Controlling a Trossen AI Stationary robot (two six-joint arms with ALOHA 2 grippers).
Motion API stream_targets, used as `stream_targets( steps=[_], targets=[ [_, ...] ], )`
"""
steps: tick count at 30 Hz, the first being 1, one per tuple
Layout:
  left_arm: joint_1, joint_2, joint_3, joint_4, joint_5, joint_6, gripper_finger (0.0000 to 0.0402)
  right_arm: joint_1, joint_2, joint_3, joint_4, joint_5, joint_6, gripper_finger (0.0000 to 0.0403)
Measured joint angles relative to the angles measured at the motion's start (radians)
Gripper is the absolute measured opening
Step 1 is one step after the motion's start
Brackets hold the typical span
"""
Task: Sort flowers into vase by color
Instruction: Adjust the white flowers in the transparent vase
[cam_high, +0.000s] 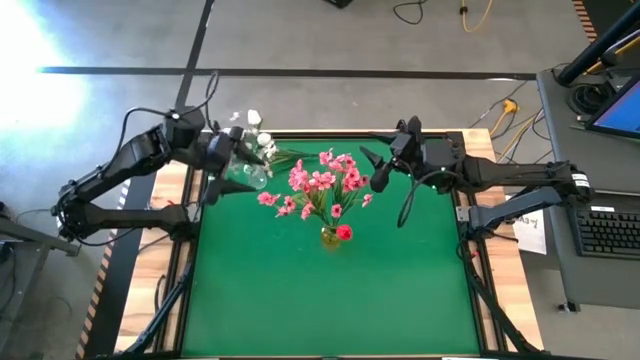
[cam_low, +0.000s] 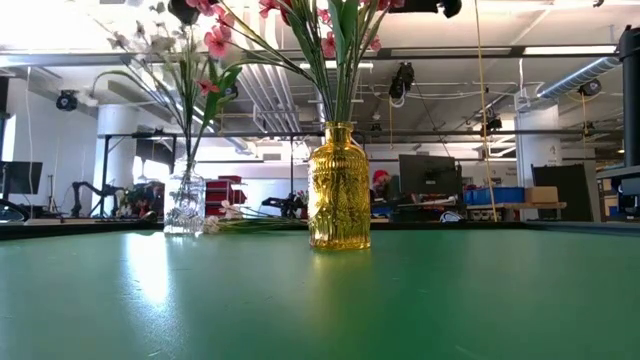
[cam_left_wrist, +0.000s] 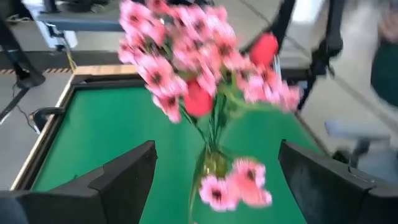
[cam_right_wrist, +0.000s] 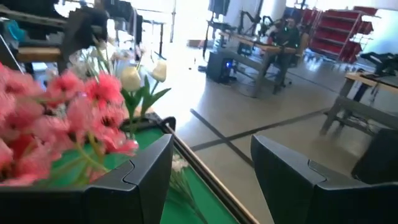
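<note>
Left hand (cam_high: 243, 150), fingers spread and empty, hovers over the clear vase (cam_high: 246, 176); loose flowers (cam_high: 290, 155) lie just beside it, stems running toward the right hand (cam_high: 375, 165), also spread.

I count two vases: a yellow one (cam_low: 339, 188) and a clear one (cam_low: 185, 204). Two arms. Two white tulips (cam_right_wrist: 143, 74); the pink blossoms (cam_high: 322, 184) are too many to count.
</note>
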Motion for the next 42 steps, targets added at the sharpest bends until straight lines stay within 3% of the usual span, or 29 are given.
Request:
stream_targets(
  steps=[6,15,21,31,33,39,42],
  targets=[
    [0.002,-0.001,0.000,0.107,-0.049,-0.233,0.0323,-0.002,0.007,0.000,0.091,-0.047,-0.032,0.0210],
    [0.002,-0.009,0.000,0.156,-0.077,-0.250,0.0323,-0.010,0.035,0.061,0.197,-0.069,-0.122,0.0210],
    [0.002,-0.009,0.000,0.175,-0.121,-0.274,0.0323,-0.005,0.125,0.172,0.192,-0.194,-0.139,0.0210],
    [0.003,-0.016,0.000,0.215,-0.241,-0.411,0.0323,0.008,0.378,0.465,0.075,-0.204,-0.178,0.0210],
    [0.004,-0.021,0.000,0.191,-0.249,-0.382,0.0323,0.002,0.423,0.529,0.017,-0.201,-0.188,0.0210],
    [0.003,-0.042,-0.001,-0.022,-0.231,-0.099,0.0323,-0.008,0.516,0.681,-0.121,-0.198,-0.191,0.0210],
    [0.003,-0.045,-0.020,-0.040,-0.228,-0.018,0.0323,-0.013,0.545,0.733,-0.139,-0.201,-0.191,0.0210]
  ],
)
